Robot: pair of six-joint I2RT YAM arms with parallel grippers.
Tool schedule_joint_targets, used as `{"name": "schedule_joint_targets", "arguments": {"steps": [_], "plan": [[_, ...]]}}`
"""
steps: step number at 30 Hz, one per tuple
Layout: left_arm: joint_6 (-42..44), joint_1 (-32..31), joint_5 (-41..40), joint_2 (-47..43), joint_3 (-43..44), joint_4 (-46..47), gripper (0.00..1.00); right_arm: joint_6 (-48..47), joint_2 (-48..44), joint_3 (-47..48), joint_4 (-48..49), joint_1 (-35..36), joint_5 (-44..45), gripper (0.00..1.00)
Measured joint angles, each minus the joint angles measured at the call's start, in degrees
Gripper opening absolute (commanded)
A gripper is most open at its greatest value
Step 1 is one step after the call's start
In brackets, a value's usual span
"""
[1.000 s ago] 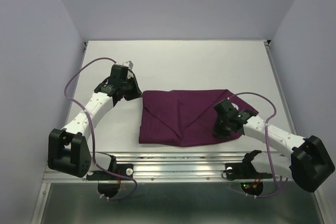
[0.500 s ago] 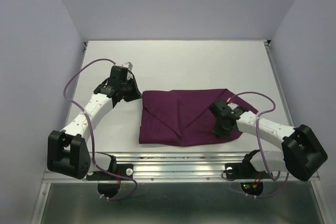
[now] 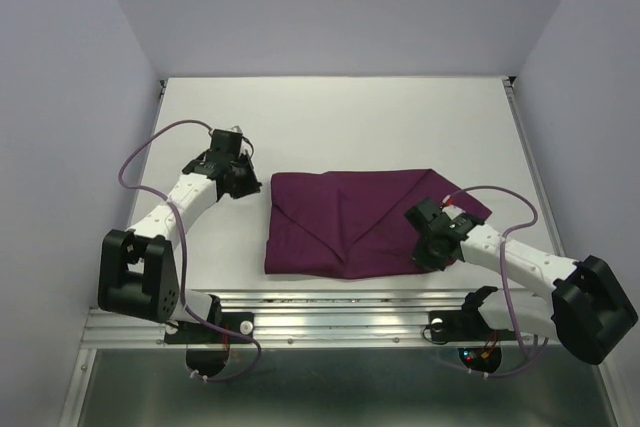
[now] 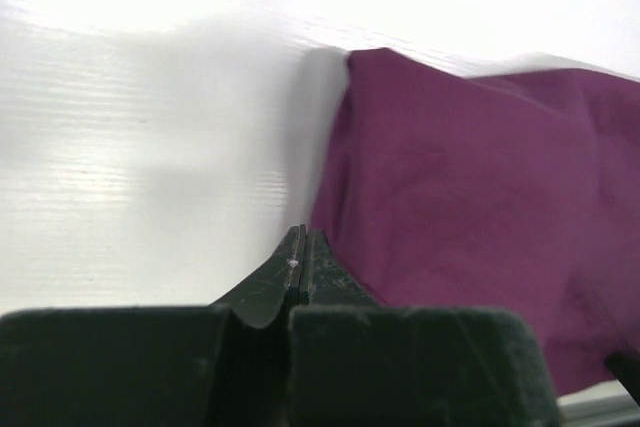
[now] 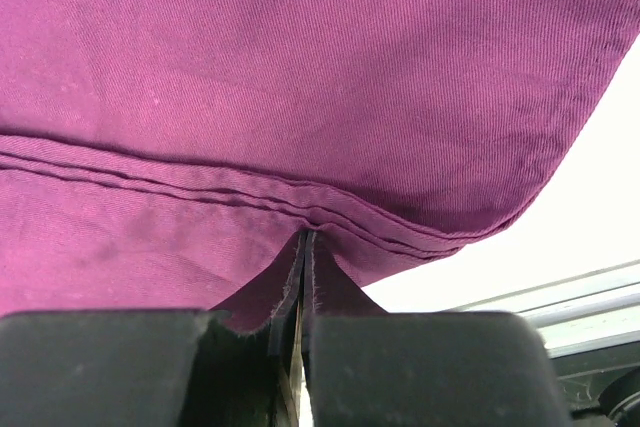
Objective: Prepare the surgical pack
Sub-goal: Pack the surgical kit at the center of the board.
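Note:
The surgical pack point(image 3: 340, 222) is a large maroon cloth, folded and lying flat in the middle of the table. My left gripper point(image 3: 252, 183) is shut and empty. Its tips rest just off the cloth's far-left corner, and in the left wrist view point(image 4: 303, 235) the cloth's edge point(image 4: 470, 177) lies right beside them. My right gripper point(image 3: 428, 247) sits low on the cloth's near-right part. In the right wrist view point(image 5: 305, 237) its jaws are shut and empty, with the tips resting on the cloth beside its layered folded edges.
The white table point(image 3: 340, 117) stretches behind the cloth. A metal rail point(image 3: 330, 312) runs along the near edge, close under the cloth's near-right corner point(image 5: 600, 292). Purple cables loop from both arms.
My right gripper has shifted slightly right and nearer on the cloth. My left arm has swung a little, and its gripper stays by the cloth's far-left corner. The cloth's outline looks the same.

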Motion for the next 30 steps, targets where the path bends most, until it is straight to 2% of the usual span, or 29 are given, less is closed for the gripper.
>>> {"name": "schedule_joint_targets", "arguments": {"steps": [4, 10, 15, 23, 30], "plan": [[-0.85, 1.29, -0.57, 2.03, -2.82, 0.46, 0.0, 0.13, 1.95, 1.05, -0.37, 0.02, 0.07, 0.01], [-1.62, 1.18, -0.83, 2.27, -4.31, 1.07, 0.0, -2.05, -0.33, 1.16, -0.04, 0.02, 0.07, 0.01], [-3.65, 1.18, -2.05, 2.29, -5.07, 2.1, 0.0, -5.38, 0.33, 5.9, 2.45, 0.5, -1.33, 0.01], [-6.97, 1.18, -2.43, 5.31, -7.93, 4.39, 0.0, -8.61, 17.7, 19.89, 12.74, 9.22, -4.22, 0.01], [-7.37, 1.18, -1.79, 6.51, -8.48, 5.62, 0.0, -12.28, 28.09, 32.02, 14.62, 8.44, -2.67, 0.01]]}}
